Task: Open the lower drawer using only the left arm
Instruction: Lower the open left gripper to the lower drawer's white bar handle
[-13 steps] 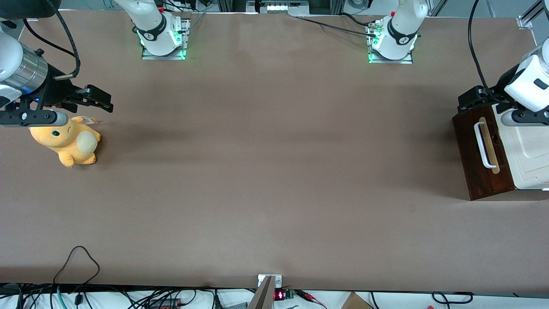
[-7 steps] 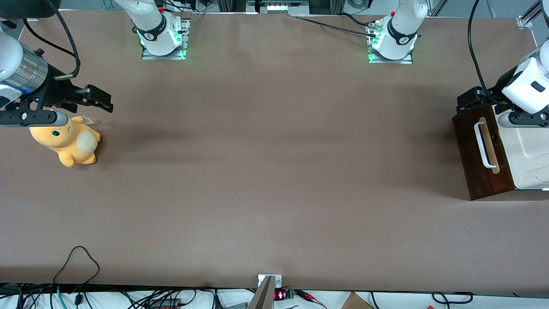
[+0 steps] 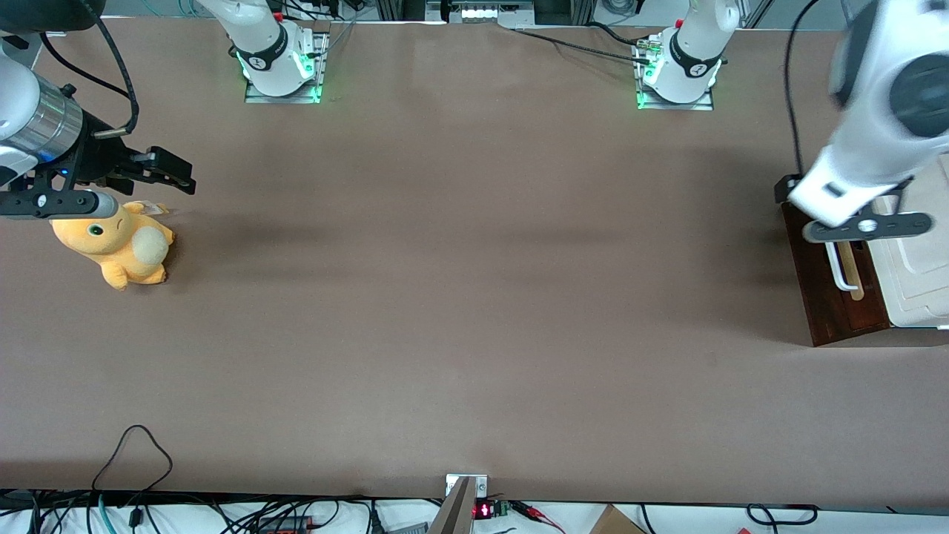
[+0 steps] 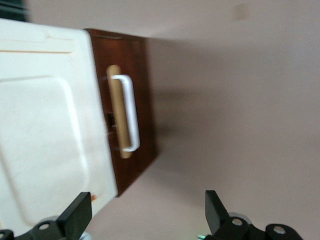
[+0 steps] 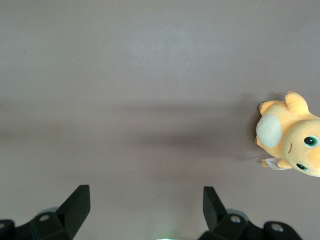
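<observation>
The lower drawer [image 3: 830, 304] is a dark brown front with a white bar handle [image 3: 838, 275] over a pale strip, at the working arm's end of the table. It looks shut, flush under the cream cabinet top [image 3: 916, 274]. The left arm [image 3: 867, 141] hangs above the cabinet, and its wrist covers the end of the handle farther from the front camera. In the left wrist view my gripper [image 4: 146, 214] is open, high above the table just in front of the drawer [image 4: 136, 75]. Nothing sits between its fingers [image 4: 80, 216], which are clear of the handle [image 4: 129, 112].
An orange plush toy [image 3: 118, 245] lies at the parked arm's end of the table. Two arm bases [image 3: 282, 63] [image 3: 678, 70] stand along the table edge farthest from the front camera. Loose cables [image 3: 133, 452] hang at the nearest edge.
The left arm has swung down and out over the drawer front. Its wrist now covers part of the handle, and a large arm link has come into view.
</observation>
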### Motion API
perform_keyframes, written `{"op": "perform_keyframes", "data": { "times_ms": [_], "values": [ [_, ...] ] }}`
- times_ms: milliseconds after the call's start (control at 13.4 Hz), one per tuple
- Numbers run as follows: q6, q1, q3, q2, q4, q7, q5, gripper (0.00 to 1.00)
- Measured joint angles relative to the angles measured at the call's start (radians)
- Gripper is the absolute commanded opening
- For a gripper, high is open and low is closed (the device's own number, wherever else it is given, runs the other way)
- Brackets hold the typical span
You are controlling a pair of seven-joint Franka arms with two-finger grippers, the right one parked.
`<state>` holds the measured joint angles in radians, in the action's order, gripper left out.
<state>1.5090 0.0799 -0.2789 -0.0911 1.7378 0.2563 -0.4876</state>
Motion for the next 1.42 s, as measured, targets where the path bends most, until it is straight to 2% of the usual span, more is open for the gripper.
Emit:
{"op": "perform_keyframes", "data": {
  "times_ms": [224,597,746,970,1194,1418],
  "values": [
    [0.000,-0.007,-0.068,-0.023,0.149,0.182,-0.195,1.00],
    [0.013,-0.023,-0.079,-0.084,0.370,0.410,-0.472,1.00],
    [0.037,-0.037,-0.079,-0.120,0.453,0.506,-0.568,1.00],
    [0.045,-0.043,-0.073,-0.188,0.499,0.567,-0.700,1.00],
    [0.089,-0.063,0.026,-0.256,0.503,0.582,-0.837,1.00],
    [0.249,-0.066,0.155,-0.292,0.502,0.584,-0.954,1.00]
  ]
}}
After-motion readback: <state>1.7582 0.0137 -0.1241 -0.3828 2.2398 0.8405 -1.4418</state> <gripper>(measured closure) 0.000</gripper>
